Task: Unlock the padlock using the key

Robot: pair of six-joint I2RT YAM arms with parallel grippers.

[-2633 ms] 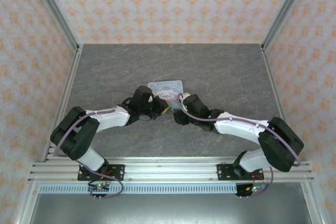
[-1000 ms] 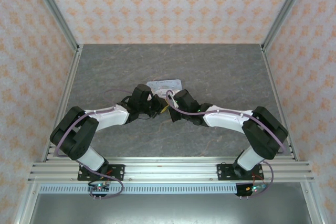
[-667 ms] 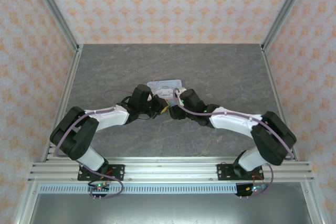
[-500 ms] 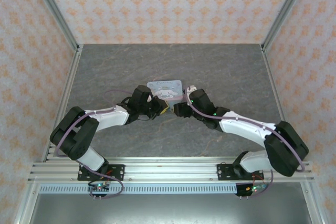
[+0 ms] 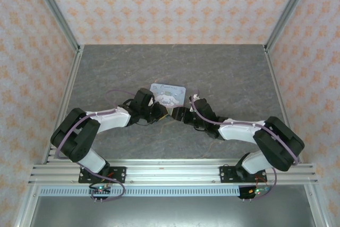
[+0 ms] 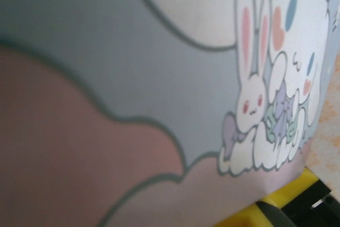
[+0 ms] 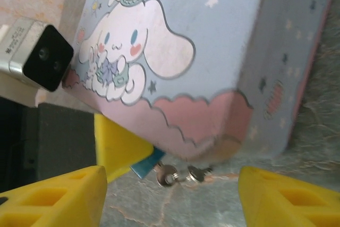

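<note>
Seen from above, your left pincer [image 5: 161,111] and right pincer [image 5: 179,114] meet nose to nose near the middle of the grey marbled surface [image 5: 228,67]. They sit just at the near edge of the pastel cartoon-printed rectangular tin [image 5: 168,92].

Your left wrist camera looks straight onto the tin's bunny print, with one yellow finger [image 6: 276,212] at the lower right. You cannot tell there how wide that pincer stands.

On your right wrist camera, the right pincer gapes wide and grips nothing. Beyond its fingers, the tiny blue padlock [image 7: 143,167] sits under the tin's near corner, against a yellow finger of the left pincer. The small pale metal key [image 7: 167,175] touches the padlock's end, low over the surface. You cannot tell whether it is in the keyhole.
</note>
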